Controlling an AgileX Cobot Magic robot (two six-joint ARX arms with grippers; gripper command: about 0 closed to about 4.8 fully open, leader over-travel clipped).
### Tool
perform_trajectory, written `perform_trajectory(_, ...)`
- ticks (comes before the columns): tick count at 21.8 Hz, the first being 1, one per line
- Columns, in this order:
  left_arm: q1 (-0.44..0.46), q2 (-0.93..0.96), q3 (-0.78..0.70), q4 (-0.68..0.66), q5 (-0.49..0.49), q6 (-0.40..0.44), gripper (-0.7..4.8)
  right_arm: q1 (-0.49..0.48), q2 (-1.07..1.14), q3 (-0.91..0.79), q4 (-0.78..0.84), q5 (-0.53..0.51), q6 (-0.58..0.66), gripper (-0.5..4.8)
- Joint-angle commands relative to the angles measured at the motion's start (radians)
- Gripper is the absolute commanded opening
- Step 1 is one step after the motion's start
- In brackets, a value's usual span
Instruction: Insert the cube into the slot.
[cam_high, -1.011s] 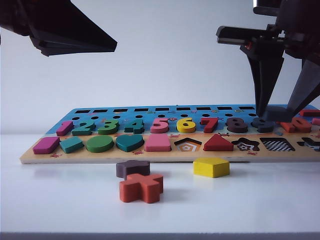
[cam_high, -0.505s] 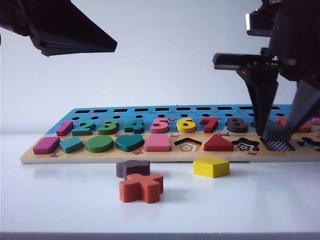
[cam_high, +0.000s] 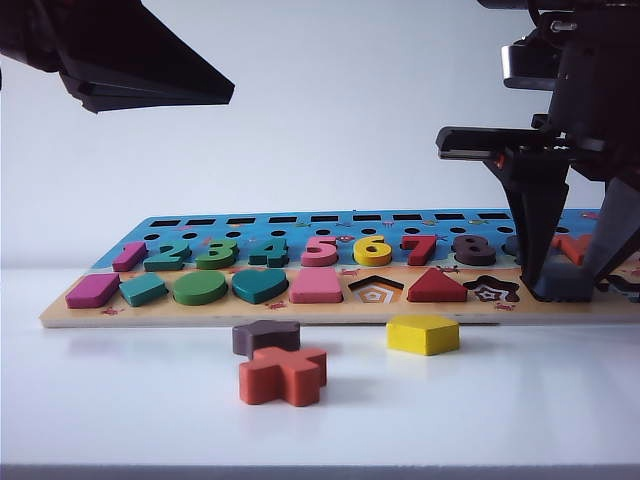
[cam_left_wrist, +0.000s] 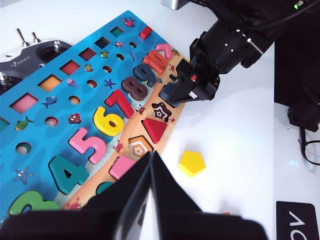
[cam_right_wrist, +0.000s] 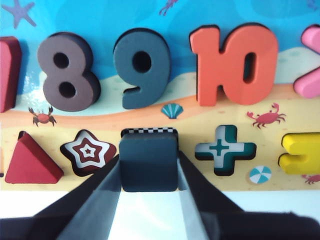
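My right gripper (cam_right_wrist: 149, 161) is shut on the cube (cam_right_wrist: 149, 162), a dark navy square block held by its two sides. The cube sits low over the slot (cam_right_wrist: 149, 131) and covers almost all of it, so only a thin checkered strip shows at the far edge. In the exterior view the cube (cam_high: 562, 286) is down at board level at the right end of the puzzle board (cam_high: 300, 312), between the right gripper's fingers (cam_high: 535, 240). My left gripper (cam_high: 225, 93) hangs high at the upper left, shut and empty, with its tip (cam_left_wrist: 151, 156) above the board's front row.
A star recess (cam_right_wrist: 88, 150) and a cross recess (cam_right_wrist: 222, 147) flank the slot. On the table in front of the board lie a yellow pentagon (cam_high: 423, 334), a dark brown block (cam_high: 266, 336) and an orange cross (cam_high: 283, 375). A remote controller (cam_left_wrist: 25, 50) lies beyond the board.
My right gripper has carried the cube from above the number row forward and down onto the checkered slot, which it now covers. The left gripper has not moved.
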Motion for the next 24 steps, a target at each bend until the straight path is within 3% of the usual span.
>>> perform_trajectory(1, 0.0, 0.0, 0.005, 0.014, 0.008, 0.0, 0.1, -0.005, -0.003, 0.0, 0.011, 0.005, -0.004, 0.03)
perform_trajectory(12, 0.0, 0.0, 0.005, 0.014, 0.008, 0.0, 0.1, -0.006, -0.003, 0.0, 0.019, 0.005, -0.012, 0.07)
perform_trajectory(24, 0.0, 0.0, 0.005, 0.014, 0.008, 0.0, 0.1, -0.006, -0.003, 0.0, 0.027, 0.002, -0.02, 0.95)
